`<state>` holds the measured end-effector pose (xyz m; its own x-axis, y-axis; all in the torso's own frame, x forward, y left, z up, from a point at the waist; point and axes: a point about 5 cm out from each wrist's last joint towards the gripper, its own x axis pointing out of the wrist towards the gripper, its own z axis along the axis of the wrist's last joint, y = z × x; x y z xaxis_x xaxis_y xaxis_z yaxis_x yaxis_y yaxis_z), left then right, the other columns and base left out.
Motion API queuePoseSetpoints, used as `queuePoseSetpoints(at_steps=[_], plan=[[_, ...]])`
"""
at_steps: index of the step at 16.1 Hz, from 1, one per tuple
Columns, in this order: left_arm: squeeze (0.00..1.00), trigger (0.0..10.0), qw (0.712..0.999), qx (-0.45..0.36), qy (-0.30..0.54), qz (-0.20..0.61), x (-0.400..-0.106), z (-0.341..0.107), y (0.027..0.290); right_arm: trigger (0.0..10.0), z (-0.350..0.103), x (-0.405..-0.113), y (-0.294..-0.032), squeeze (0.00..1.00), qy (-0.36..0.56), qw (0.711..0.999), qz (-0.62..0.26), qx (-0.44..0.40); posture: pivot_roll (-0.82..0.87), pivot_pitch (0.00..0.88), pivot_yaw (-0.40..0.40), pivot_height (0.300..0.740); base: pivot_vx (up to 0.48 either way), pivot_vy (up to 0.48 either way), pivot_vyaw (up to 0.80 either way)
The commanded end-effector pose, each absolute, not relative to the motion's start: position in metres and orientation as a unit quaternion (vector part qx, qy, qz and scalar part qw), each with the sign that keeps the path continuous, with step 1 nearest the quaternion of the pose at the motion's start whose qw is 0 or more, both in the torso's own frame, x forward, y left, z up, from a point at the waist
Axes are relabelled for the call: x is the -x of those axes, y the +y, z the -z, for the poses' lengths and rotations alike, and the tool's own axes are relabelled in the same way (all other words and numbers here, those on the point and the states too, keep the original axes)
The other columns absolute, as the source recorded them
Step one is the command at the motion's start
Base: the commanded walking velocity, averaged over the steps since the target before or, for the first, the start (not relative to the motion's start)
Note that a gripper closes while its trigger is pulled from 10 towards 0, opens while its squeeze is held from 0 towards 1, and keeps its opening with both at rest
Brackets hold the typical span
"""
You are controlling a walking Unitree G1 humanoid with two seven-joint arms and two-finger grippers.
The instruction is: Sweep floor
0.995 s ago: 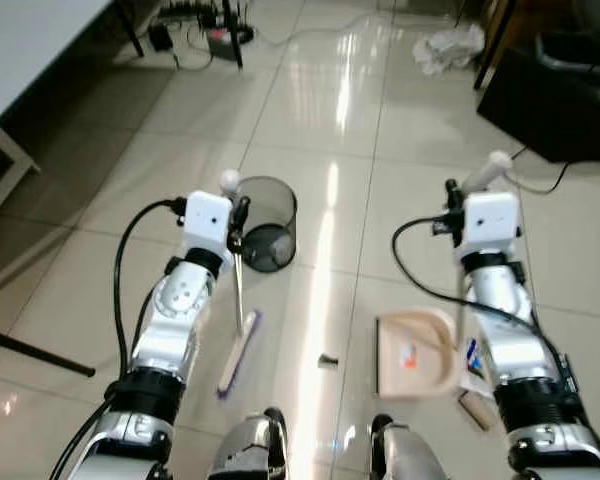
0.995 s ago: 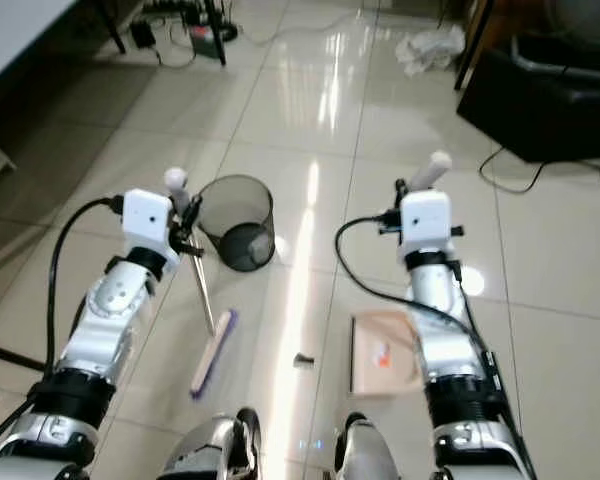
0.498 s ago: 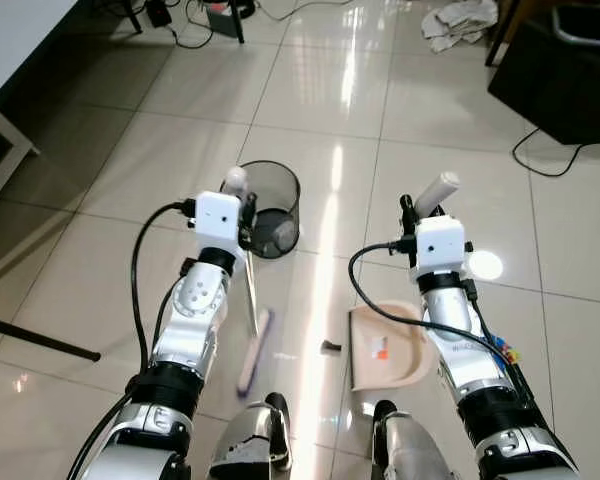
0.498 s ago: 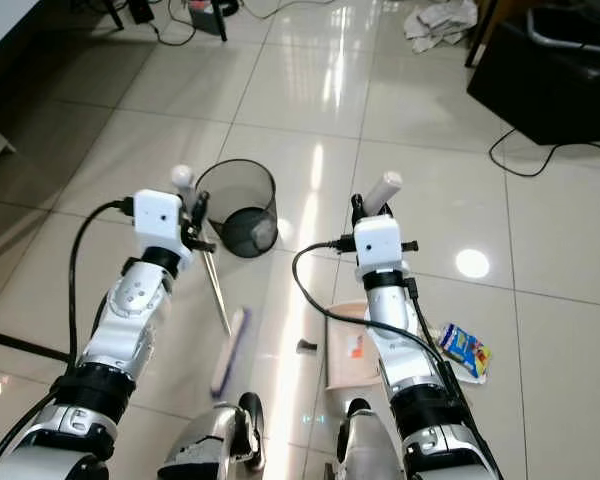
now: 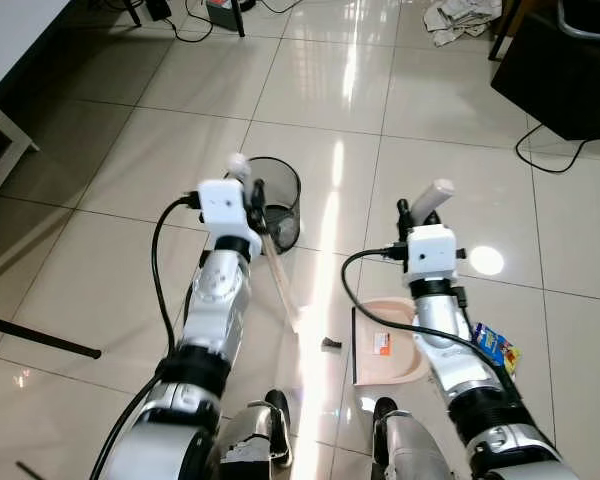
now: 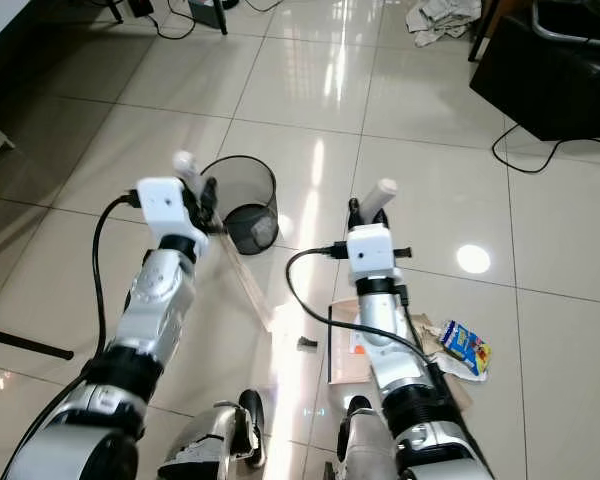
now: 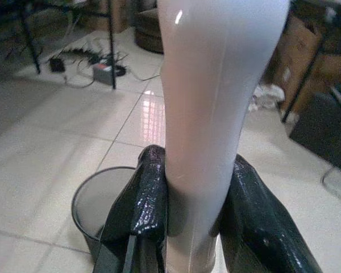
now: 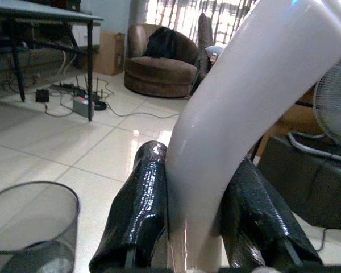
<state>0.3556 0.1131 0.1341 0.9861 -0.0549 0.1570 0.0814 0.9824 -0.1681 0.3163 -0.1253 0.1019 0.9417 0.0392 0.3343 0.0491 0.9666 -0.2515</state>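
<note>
While left hand (image 7: 196,227) clamps white broom handle (image 7: 216,114) between black fingers (image 7: 150,193), right hand (image 8: 196,227) grips white dustpan handle (image 8: 238,114) same way. Broom (image 5: 280,285) slants from left hand down to floor, head lost in glare near scrap. Dustpan (image 5: 385,345) flat on tile below right hand, mouth facing small dark scrap (image 5: 330,344) just beside it. Mesh bin (image 5: 278,205) stands behind left hand. Snack packet (image 5: 495,345) lies right of dustpan. Crumpled cloth (image 5: 462,17) far off.
</note>
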Motion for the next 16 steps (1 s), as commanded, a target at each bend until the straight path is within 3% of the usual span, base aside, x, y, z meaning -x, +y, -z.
queuePoseSetpoints(at_steps=[1,4,8,10,12,16], plan=[[0.00,10.0,0.991,0.113,-0.068,0.015,-0.357,-0.132,0.117,10.0,-0.098,-0.313,-0.114,0.00,-0.168,0.979,-0.010,0.113,0.15,0.306,0.132,0.740,0.000,0.000,0.00],[0.00,10.0,0.986,0.154,-0.060,-0.006,-0.362,-0.133,0.119,10.0,-0.096,-0.311,-0.099,0.00,-0.171,0.980,-0.018,0.104,0.15,0.304,0.138,0.740,0.000,0.000,0.00],[0.00,10.0,0.985,0.132,-0.100,0.048,-0.366,-0.154,0.113,10.0,-0.098,-0.311,-0.098,0.00,-0.178,0.979,-0.017,0.102,0.15,0.311,0.138,0.740,0.000,0.000,0.00],[0.00,10.0,0.980,0.041,-0.156,0.114,-0.368,-0.176,0.113,10.0,-0.097,-0.311,-0.103,0.00,-0.178,0.978,-0.011,0.108,0.15,0.305,0.140,0.740,0.000,0.000,0.00],[0.00,10.0,0.976,-0.031,-0.152,0.152,-0.369,-0.170,0.114,10.0,-0.098,-0.312,-0.104,0.00,-0.181,0.977,-0.012,0.116,0.13,0.327,0.144,0.740,0.000,0.000,0.00],[0.00,10.0,0.971,-0.082,-0.146,0.169,-0.370,-0.162,0.118,10.0,-0.105,-0.308,-0.113,0.00,-0.206,0.971,-0.011,0.122,0.11,0.326,0.147,0.740,0.000,0.000,0.00]])
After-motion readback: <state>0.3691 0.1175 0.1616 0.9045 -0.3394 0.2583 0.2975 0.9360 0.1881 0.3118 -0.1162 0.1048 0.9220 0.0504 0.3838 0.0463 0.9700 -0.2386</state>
